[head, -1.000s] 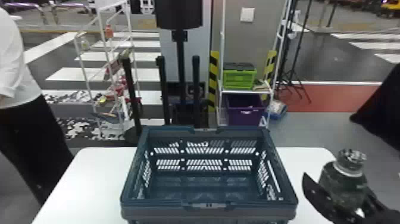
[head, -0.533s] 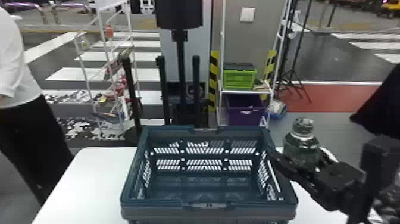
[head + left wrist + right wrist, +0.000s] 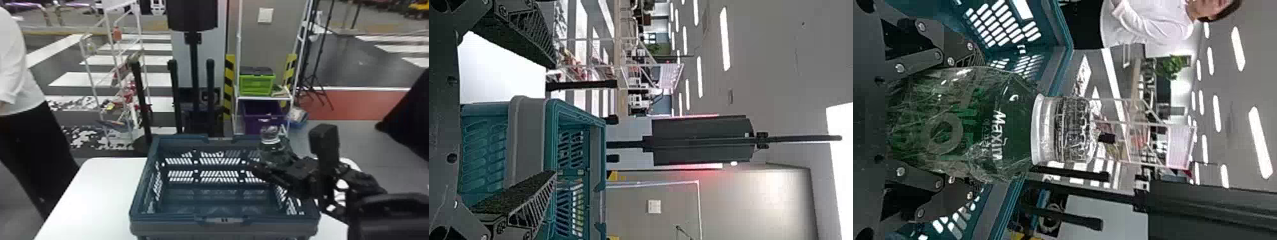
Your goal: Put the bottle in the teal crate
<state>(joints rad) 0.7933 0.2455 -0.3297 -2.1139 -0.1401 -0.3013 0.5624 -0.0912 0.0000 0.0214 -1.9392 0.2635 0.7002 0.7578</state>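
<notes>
Right gripper [image 3: 271,159] closed around the bottle [image 3: 271,145], a finger to either side of its body. The bottle stands upright in that grip, top uppermost, above the right side of the teal crate [image 3: 178,224], towards the far corner. Crate's right-hand rim runs below the gripper, the nearest thing in its way; the arm lies over that side. Crate sits on a white table [image 3: 95,185]. Beyond it, black upright posts [image 3: 210,83], then a white shelf [image 3: 265,98] with a green box [image 3: 257,86] above a purple bin [image 3: 263,123].

Left gripper [image 3: 554,119] is parked facing the crate, fingers wide apart.

Head view gives the crate's slotted far wall and its floor. Right wrist view is better for the bottle itself: dark green body, crinkled clear wrapping, pale lettering, a white collar [image 3: 1038,130] under a clear ribbed top [image 3: 1070,130]. Left wrist view adds the crate's outer side, a broad grey band [image 3: 526,140] along it, and ceiling lights [image 3: 725,40] overhead.
</notes>
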